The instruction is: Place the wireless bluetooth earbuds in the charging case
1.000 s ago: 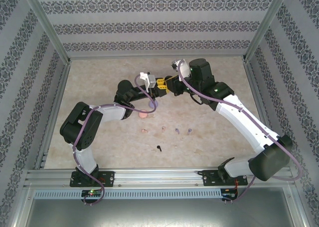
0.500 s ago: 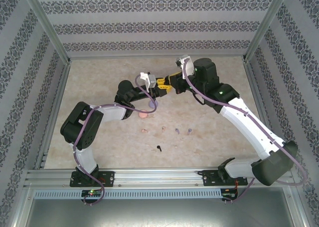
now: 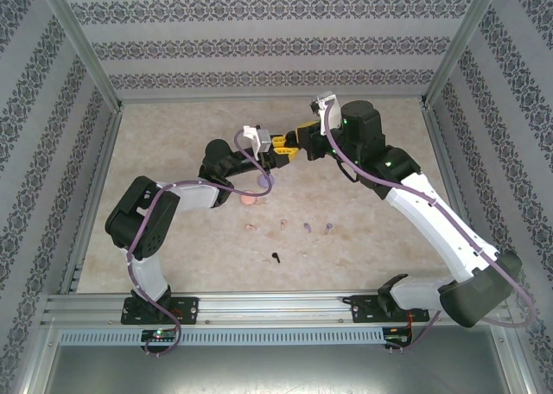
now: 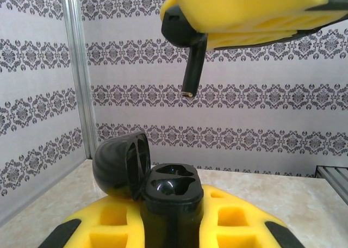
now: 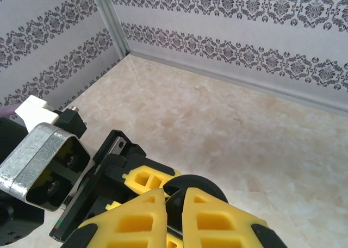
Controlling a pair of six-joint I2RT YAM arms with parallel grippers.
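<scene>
Patterned walls, marbled surface (image 3: 371, 212). Left hand (image 3: 278, 145) clamps the charging case (image 4: 169, 191), lid (image 4: 122, 163) flipped open. Right hand (image 4: 250, 11) pinches a black earbud (image 4: 191, 55) above the case, stem vertical, tip down. Likely next move: a straight descent.

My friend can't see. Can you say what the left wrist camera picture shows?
A black earbud, stem down, is pinched in the right gripper above an open black charging case held by the left gripper. The case's lid is flipped back to the left, with patterned wallpaper behind.
</scene>
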